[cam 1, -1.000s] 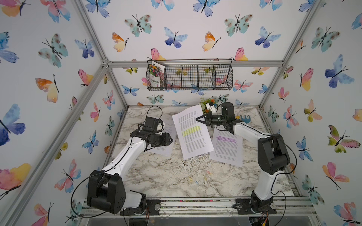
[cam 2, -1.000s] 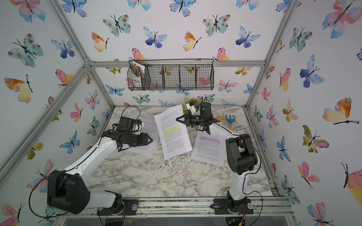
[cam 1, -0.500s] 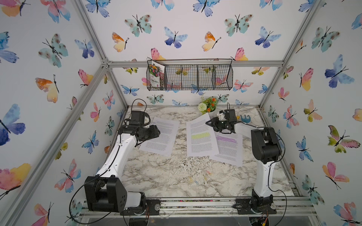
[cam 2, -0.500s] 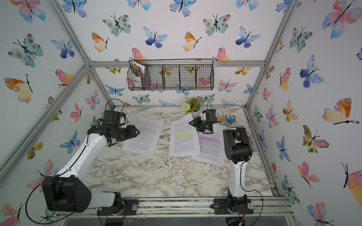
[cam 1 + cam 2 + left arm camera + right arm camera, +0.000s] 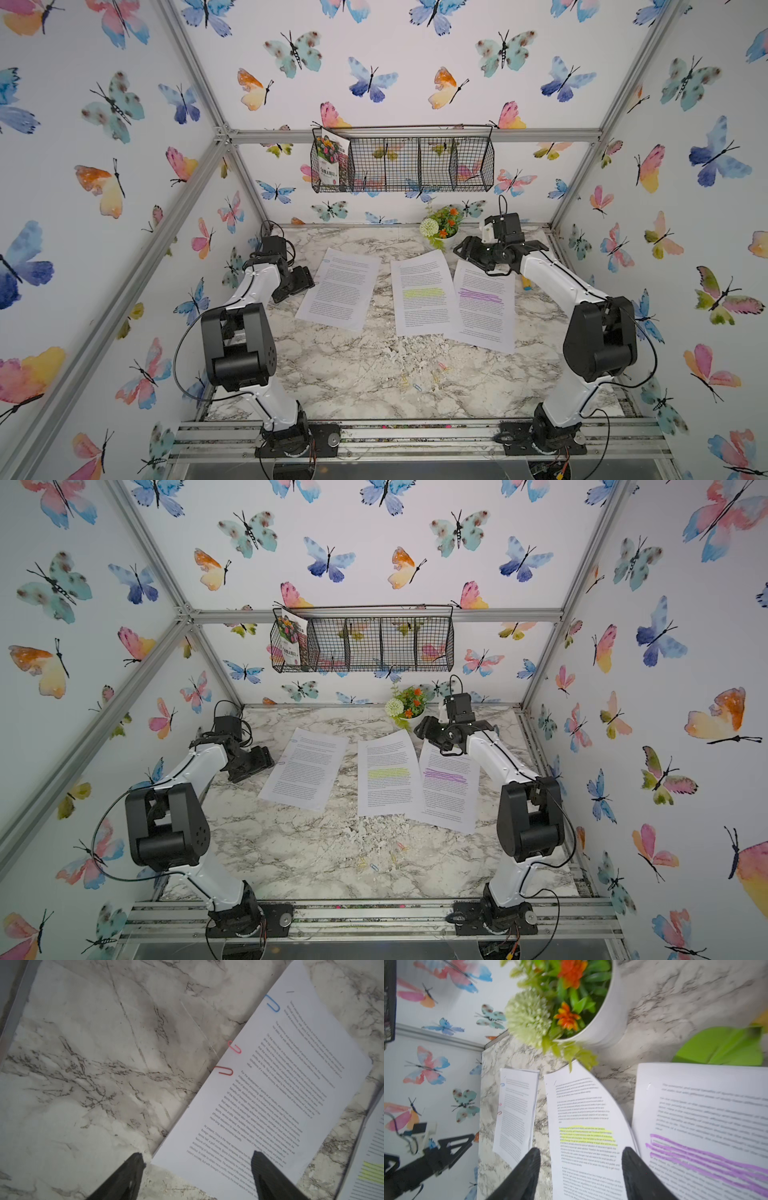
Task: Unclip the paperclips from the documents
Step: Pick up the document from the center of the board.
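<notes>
On the counter (image 5: 324, 374), the plain document (image 5: 338, 286), left of the yellow-highlighted document (image 5: 422, 291), carries blue, pink and red paperclips (image 5: 235, 1049); the purple-highlighted document (image 5: 484, 307) lies just right. Empty: left jaws, wide open; right jaws, partly open.

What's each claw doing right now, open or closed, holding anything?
Left claw: open, holding nothing.
Right claw: open, holding nothing.

A: What sits on the marble table (image 5: 324, 374)?
B: A flower pot (image 5: 446, 240) at the back edge. Nearest it lie the yellow-marked document (image 5: 424, 291) and the purple-marked document (image 5: 484, 309) (edges touching); the plain document (image 5: 338, 291) lies farther off.
A: And furthest from the pot?
B: White crumbs (image 5: 399, 345), then loose paperclips (image 5: 417, 387), well apart from it.
</notes>
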### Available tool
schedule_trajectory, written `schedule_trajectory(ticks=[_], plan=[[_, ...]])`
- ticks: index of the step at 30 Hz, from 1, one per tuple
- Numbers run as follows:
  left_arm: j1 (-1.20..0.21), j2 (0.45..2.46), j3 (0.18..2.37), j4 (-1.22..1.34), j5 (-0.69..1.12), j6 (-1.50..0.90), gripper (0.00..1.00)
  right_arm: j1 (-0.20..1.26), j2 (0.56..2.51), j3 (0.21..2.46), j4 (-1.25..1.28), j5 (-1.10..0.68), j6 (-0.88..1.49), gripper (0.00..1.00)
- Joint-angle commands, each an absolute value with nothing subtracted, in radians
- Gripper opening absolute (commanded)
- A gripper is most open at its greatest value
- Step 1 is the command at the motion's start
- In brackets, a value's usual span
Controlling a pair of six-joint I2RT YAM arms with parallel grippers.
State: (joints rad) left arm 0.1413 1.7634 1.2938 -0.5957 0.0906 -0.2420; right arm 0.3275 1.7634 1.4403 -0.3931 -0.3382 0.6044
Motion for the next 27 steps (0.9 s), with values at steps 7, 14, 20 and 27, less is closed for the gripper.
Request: schedule_trajectory(ticks=[7,14,20,27], plan=[[0.175,1.928,1.384,-0.47,0.116,-0.153,0.83,0.654,1.874,1.433,-0.368,-0.416,0.602,0.57],[0.213,1.99,1.398,-0.432,0.34,-0.149,0.85,0.785,2.086,1.551,-0.318,-0.452,0.628,0.22],[0.213,2.024,1.356,-0.437,0.415,-0.132,0.85,0.821,2.196,1.587,-0.223,-0.48,0.689,0.21],[0.213,2.056,1.327,-0.475,0.436,-0.121,0.85,0.854,2.279,1.628,-0.167,-0.492,0.729,0.21]])
